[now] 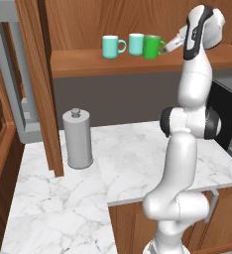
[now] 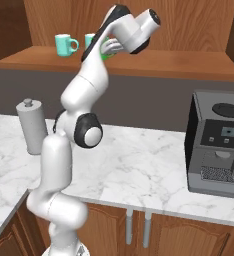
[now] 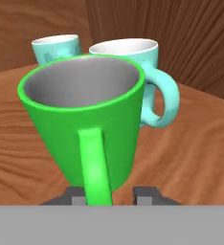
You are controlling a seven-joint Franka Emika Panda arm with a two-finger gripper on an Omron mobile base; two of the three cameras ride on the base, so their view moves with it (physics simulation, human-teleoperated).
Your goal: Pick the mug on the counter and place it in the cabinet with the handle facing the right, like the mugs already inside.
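- Nearest the hand camera, two dark fingertips of the gripper flank the loop handle of the small bright green glossy mug; whether they grip it or have let go, I cannot tell.
- That mug stands on the thick plank shelf of the brown wooden cabinet, near its middle, just beside the nearer of two pale teal glossy mugs.
- Its handle points right like theirs, so placement looks nearly finished.
- Below, the white marble surface carries a grey canister.
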